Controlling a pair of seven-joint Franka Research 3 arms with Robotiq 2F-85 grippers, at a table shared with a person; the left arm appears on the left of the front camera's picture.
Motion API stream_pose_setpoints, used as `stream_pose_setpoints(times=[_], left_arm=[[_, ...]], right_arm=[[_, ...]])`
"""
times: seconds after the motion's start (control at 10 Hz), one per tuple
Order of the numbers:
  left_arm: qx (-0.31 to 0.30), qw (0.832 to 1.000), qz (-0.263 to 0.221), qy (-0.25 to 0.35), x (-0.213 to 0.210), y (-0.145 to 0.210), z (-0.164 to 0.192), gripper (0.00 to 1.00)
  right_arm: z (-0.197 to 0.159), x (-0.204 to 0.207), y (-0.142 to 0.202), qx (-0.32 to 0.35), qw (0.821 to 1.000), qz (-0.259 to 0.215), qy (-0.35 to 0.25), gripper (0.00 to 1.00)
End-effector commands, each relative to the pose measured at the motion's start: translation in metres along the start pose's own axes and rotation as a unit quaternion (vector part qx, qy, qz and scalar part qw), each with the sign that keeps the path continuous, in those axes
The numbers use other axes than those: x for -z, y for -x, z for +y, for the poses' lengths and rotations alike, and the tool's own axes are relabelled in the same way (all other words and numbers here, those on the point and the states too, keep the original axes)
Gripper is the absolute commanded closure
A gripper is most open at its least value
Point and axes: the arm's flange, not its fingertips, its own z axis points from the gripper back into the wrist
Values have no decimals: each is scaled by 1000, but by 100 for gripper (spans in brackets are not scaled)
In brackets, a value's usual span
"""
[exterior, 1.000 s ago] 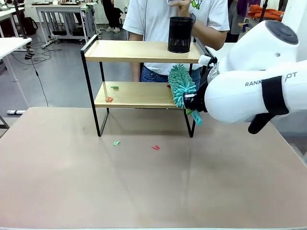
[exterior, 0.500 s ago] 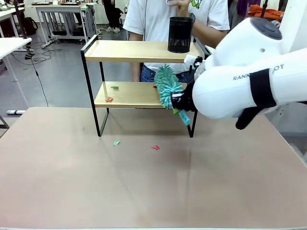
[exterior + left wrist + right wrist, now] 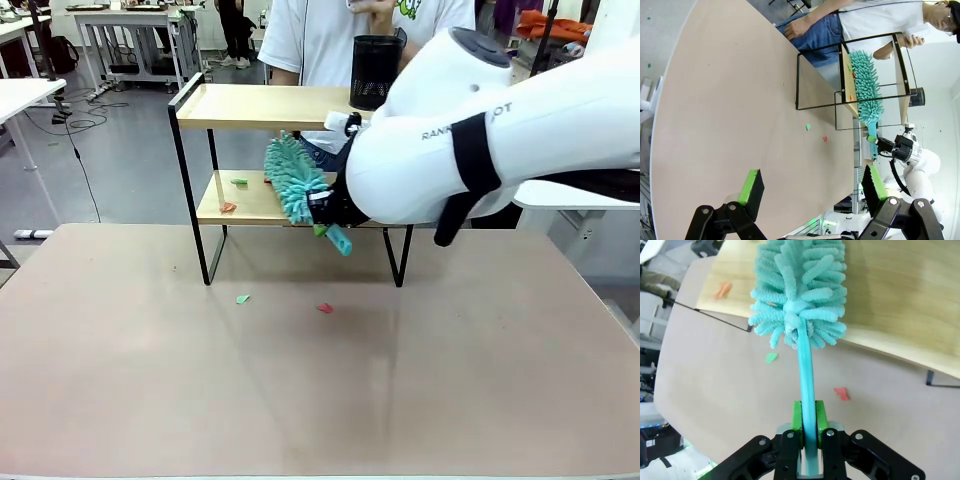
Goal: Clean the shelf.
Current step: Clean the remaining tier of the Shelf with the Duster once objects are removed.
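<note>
Two light wooden boards in a thin black metal frame make up the small shelf (image 3: 260,106), which is set on the far part of the brown tabletop (image 3: 300,400). In front of the shelf, a broad stretch of tabletop is left open up to the near edge.

One fluffy teal microfibre duster (image 3: 293,180) is held with its head at the lower board's front edge. Its thin handle is clamped between the green pads of the right gripper (image 3: 808,417). The left gripper (image 3: 812,185) is seen well away from the shelf, jaws spread wide with nothing between them.

Five small paper scraps are counted. A green scrap (image 3: 239,182) and an orange scrap (image 3: 228,207) lie on the lower board's left end, and a red scrap by the duster's head. A second green scrap (image 3: 243,298) and another red scrap (image 3: 325,308) lie on the tabletop just before the shelf.

One black mesh cup (image 3: 375,70) is stood on the upper board's right part. The shelf's right half is masked by the white right arm (image 3: 480,150). A person in a white T-shirt (image 3: 320,40) is seen directly behind the shelf.
</note>
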Motion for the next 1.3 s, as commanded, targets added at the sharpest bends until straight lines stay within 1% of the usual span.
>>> stream_pose_setpoints(times=[0.0,0.2,0.4,0.5,0.8,1.0,1.2], left_arm=[[12,1000,-6,11,0,0,0,0],[12,1000,-6,11,0,0,0,0],[12,1000,-6,11,0,0,0,0],[12,1000,-6,11,0,0,0,0],[12,1000,-6,11,0,0,0,0],[12,1000,-6,11,0,0,0,0],[12,1000,-6,11,0,0,0,0]], right_arm=[[10,4,-6,-32,999,11,-26,87],[17,6,-3,-65,996,21,-52,87],[10,3,-2,-118,990,49,-52,87],[3,-1,0,-146,985,63,-63,87],[-11,-17,14,-256,951,101,-140,87],[-24,-29,22,-287,933,106,-190,87],[-38,-35,27,-250,944,94,-195,87]])
